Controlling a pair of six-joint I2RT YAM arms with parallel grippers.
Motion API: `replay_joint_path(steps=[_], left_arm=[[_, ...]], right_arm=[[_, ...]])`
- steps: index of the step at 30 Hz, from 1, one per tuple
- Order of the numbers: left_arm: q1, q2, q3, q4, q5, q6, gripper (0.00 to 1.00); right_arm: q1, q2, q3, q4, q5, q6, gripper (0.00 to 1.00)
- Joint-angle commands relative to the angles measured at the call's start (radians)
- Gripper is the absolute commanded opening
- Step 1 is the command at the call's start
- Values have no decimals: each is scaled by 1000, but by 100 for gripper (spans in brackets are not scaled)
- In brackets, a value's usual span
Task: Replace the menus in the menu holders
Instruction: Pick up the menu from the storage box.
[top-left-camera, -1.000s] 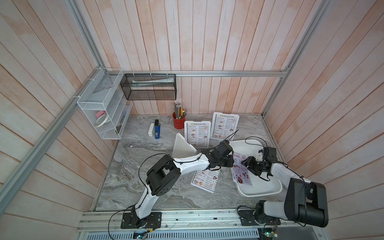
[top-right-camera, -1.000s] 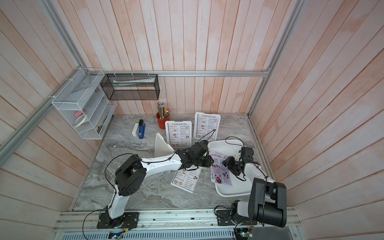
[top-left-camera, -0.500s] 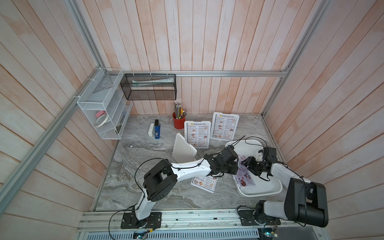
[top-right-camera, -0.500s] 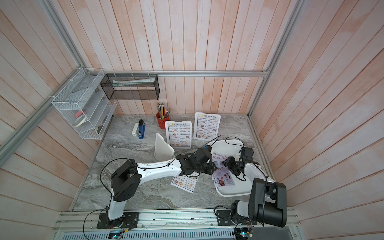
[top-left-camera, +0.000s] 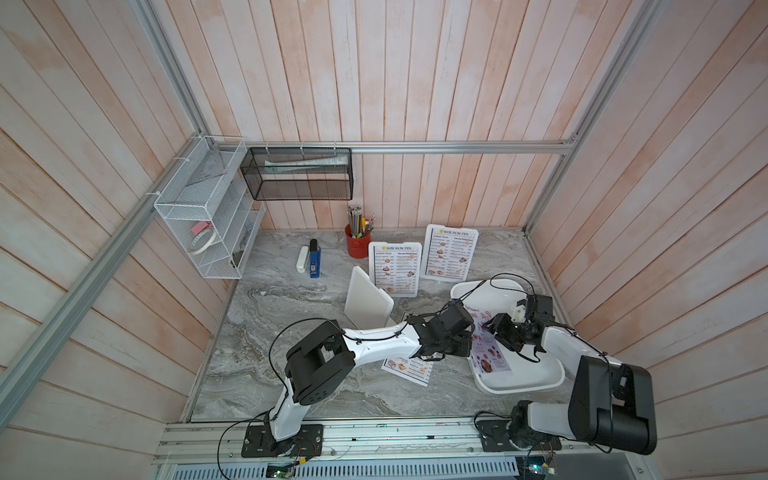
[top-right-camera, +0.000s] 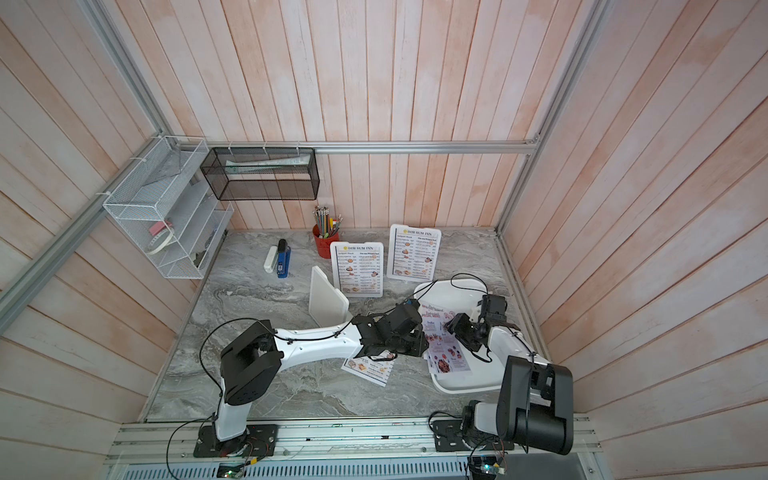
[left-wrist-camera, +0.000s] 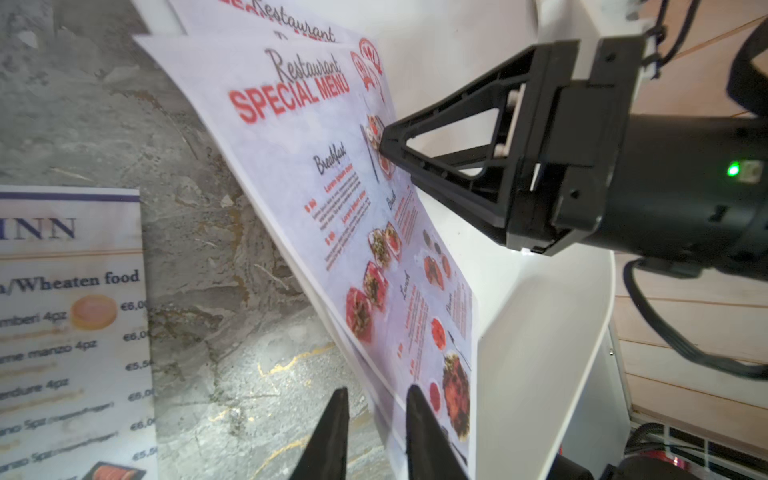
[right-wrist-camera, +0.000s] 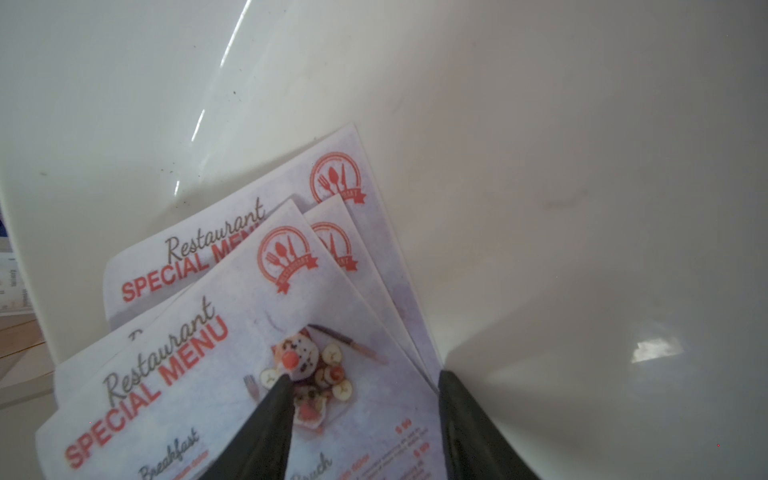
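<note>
The left gripper (left-wrist-camera: 376, 397) has its jaws a narrow gap apart, straddling the edge of the lilac SPECIAL MENU sheets (left-wrist-camera: 332, 208) where they overhang the rim of the white tray (top-left-camera: 536, 370); bare table shows between one jaw and the paper, so the sheets are not pinched. The right gripper (right-wrist-camera: 363, 378) is spread wider above the tray, one finger (right-wrist-camera: 274, 407) pressing on the top sheet, the other at the edge of the fanned stack. Just beside the tray, a DIM SUM INN sheet (top-left-camera: 409, 370) lies flat on the grey marble tabletop (top-left-camera: 299, 374). Behind the tray stand two menu holders (top-left-camera: 395, 270) with DIM SUM INN menus, and an empty holder (top-left-camera: 368, 305) stands near them. Farther from the tray are a red pencil cup (top-left-camera: 357, 245) and a blue stapler (top-left-camera: 314, 262). Pale wooden plank walls (top-left-camera: 415, 83) enclose the table.
</note>
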Motion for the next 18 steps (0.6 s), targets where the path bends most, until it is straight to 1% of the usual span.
replay_joint_path(steps=[1, 3, 6, 18], left_arm=[[-3, -41, -36, 30, 18, -22, 27], [-3, -56, -48, 35, 21, -26, 26], [-4, -70, -61, 38, 20, -30, 22], [-10, -65, -79, 60, 37, -46, 21]], right_arm=[[7, 19, -19, -21, -1, -7, 57], [7, 21, -19, -20, -1, -7, 56], [6, 23, -18, -18, -3, -7, 56], [6, 33, -15, -12, -7, -6, 55]])
